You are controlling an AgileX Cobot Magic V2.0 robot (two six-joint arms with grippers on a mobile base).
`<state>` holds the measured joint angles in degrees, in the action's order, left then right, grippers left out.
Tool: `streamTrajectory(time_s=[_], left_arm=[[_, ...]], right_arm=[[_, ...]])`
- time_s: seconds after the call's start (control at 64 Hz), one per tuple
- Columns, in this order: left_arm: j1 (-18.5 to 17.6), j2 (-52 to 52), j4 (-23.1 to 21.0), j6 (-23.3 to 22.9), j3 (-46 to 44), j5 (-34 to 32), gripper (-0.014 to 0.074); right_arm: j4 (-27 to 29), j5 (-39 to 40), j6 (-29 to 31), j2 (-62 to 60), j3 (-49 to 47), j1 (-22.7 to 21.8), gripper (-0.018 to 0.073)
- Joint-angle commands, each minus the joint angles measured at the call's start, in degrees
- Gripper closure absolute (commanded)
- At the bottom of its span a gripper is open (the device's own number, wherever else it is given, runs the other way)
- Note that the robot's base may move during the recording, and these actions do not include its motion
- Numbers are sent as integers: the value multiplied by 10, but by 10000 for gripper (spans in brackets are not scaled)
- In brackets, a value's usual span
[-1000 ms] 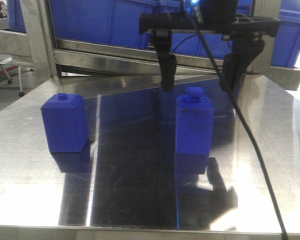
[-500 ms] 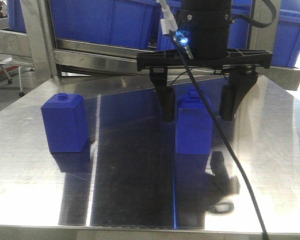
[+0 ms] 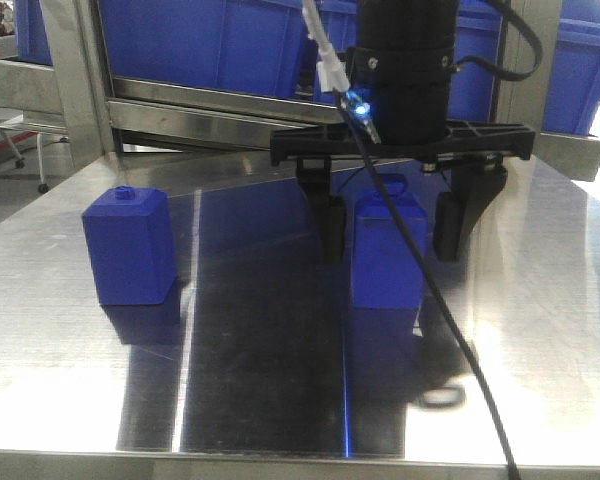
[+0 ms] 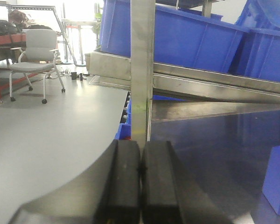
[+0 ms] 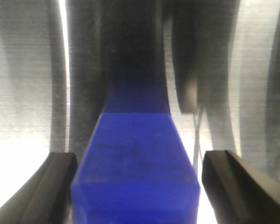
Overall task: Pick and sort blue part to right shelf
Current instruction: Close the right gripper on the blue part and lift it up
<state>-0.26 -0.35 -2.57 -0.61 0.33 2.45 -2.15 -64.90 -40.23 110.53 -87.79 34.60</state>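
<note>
The blue part [image 3: 387, 255] stands upright on the steel table [image 3: 280, 400], right of centre. My right gripper [image 3: 390, 228] hangs over it, open, one finger [image 3: 330, 225] on each side of its body with a gap on both sides. In the right wrist view the blue part [image 5: 135, 168] fills the middle between the two dark fingers [image 5: 51, 186]. My left gripper [image 4: 141, 177] is shut and empty, off the table's left edge. The right shelf [image 3: 210, 100] stands behind the table with large blue bins [image 3: 200, 45].
A squatter blue block with a small knob [image 3: 128, 245] stands at the table's left; its edge shows in the left wrist view [image 4: 277, 179]. A steel upright [image 4: 142, 70] of the rack is ahead of the left gripper. An office chair [image 4: 37, 60] stands far left.
My right gripper has come down from above the blue part until its open fingers straddle the body. The blue part and the squat block have not moved.
</note>
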Motion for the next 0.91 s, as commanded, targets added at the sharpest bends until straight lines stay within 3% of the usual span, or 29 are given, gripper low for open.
streamTrajectory(time_s=[0.0, 0.172, 0.469, 0.75, 0.89], left_arm=[[-4, -13, -2, -2, 14, -47, 461], [-4, -13, -2, -2, 14, -47, 461], [-4, -13, -2, -2, 14, -47, 461], [-4, -13, -2, -2, 14, -47, 461], [-4, -13, -2, -2, 14, -47, 461]], right_arm=[[1, 4, 5, -28, -12, 3, 20], [1, 7, 5, -28, -15, 4, 139], [-12, 8, 16, -75, -15, 0, 139], [-17, 15, 156, -144, -10, -19, 139], [-17, 70, 201, -178, 36, -46, 139]])
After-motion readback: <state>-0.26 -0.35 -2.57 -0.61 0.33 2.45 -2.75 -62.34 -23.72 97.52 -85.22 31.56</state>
